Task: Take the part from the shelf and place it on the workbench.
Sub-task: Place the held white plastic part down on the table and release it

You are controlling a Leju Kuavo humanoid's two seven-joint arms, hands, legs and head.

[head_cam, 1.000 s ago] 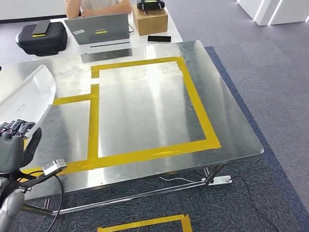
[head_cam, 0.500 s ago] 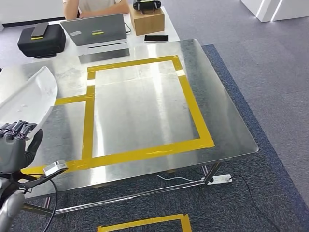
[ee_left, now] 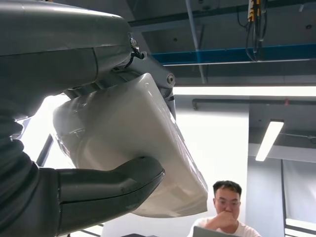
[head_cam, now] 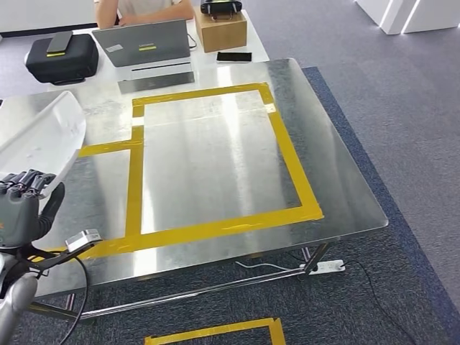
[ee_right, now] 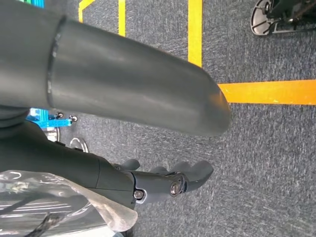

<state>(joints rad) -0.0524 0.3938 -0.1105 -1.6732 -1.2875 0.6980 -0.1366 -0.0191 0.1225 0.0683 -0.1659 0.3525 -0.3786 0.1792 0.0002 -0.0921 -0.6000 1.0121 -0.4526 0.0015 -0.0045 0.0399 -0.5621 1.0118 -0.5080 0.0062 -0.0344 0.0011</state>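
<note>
**Part held over the workbench's left edge**

At the left edge of the workbench [head_cam: 228, 154] we hold the pale, plastic-wrapped part [head_cam: 40, 136] in our left hand [head_cam: 21, 212], thumb beneath and fingers [ee_left: 156, 74] clasped over it, above the metal top beside the yellow tape [head_cam: 217, 228]. Our right hand [ee_right: 164, 182] hangs over carpet, fingers loosely extended, holding nothing. A person [ee_left: 223, 207] sits behind a laptop [head_cam: 144, 43].

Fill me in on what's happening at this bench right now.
The robot's left hand grips a white plastic-wrapped part, holding it over the left end of the metal workbench; the part is not set down yet. The yellow tape frame on the bench has nothing in it. The right hand hangs over the carpet, holding nothing. A person sits behind a laptop at the far table.
</note>
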